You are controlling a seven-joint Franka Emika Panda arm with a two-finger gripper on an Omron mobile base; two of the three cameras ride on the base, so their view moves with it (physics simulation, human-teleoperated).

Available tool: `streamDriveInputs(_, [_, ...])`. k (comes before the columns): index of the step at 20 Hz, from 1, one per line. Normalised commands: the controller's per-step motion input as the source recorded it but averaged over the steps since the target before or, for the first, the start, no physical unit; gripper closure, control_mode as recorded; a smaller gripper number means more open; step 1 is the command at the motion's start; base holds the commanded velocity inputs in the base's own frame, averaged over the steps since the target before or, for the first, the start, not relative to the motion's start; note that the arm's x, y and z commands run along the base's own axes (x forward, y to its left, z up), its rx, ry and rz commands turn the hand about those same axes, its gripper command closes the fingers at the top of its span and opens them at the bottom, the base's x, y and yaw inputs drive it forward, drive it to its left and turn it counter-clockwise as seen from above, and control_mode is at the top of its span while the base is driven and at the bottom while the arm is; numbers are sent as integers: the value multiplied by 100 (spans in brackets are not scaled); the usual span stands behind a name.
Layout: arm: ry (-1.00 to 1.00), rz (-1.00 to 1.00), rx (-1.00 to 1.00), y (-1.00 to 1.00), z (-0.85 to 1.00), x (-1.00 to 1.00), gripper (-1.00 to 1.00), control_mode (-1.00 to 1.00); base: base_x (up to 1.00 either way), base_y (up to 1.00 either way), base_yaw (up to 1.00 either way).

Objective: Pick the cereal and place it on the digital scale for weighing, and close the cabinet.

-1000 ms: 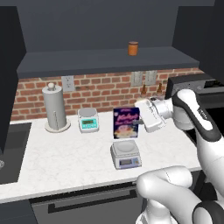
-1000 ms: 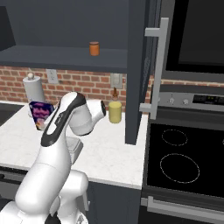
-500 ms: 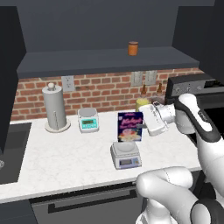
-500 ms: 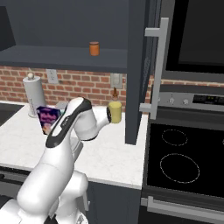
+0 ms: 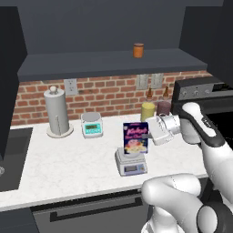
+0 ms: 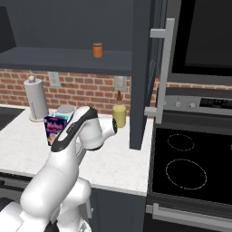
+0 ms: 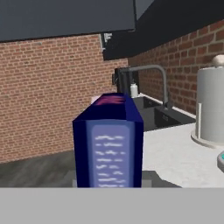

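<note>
Your hand [image 5: 152, 130] grips the small dark-blue cardboard cereal box [image 5: 135, 139] from its right side, upright just above the grey plate of the low white digital scale [image 5: 131, 164] at the near desk. This looks like the placing step. Next, you should set it down and release it, then close the dark cabinet door [image 6: 146, 72].

Cereal [image 5: 135, 138] box: matt cardboard look. Counter [image 5: 68, 159]: smooth white marbled stone. Backsplash [image 5: 109, 91]: rough red brick. Cabinet handle [image 6: 164, 72], right of frame: brushed silver metal.
</note>
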Motion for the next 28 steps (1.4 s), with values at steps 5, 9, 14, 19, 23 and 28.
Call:
streamDriveInputs(5, [0, 0, 0, -18, -13, 31, 100, -100, 0, 0, 0])
streamDriveInputs(9, [0, 0, 0, -26, -19, 30, 100, -100, 0, 0, 0])
streamDriveInputs(14, [0, 0, 0, -15, -22, 19, 100, -100, 0, 0, 0])
streamDriveInputs(19, [0, 0, 0, 0, -28, 19, 100, -100, 0, 0, 0])
streamDriveInputs(23, [0, 0, 0, 0, -26, 10, 100, -100, 0, 0, 0])
streamDriveInputs(28, [0, 0, 0, 0, -21, 8, 100, -100, 0, 0, 0])
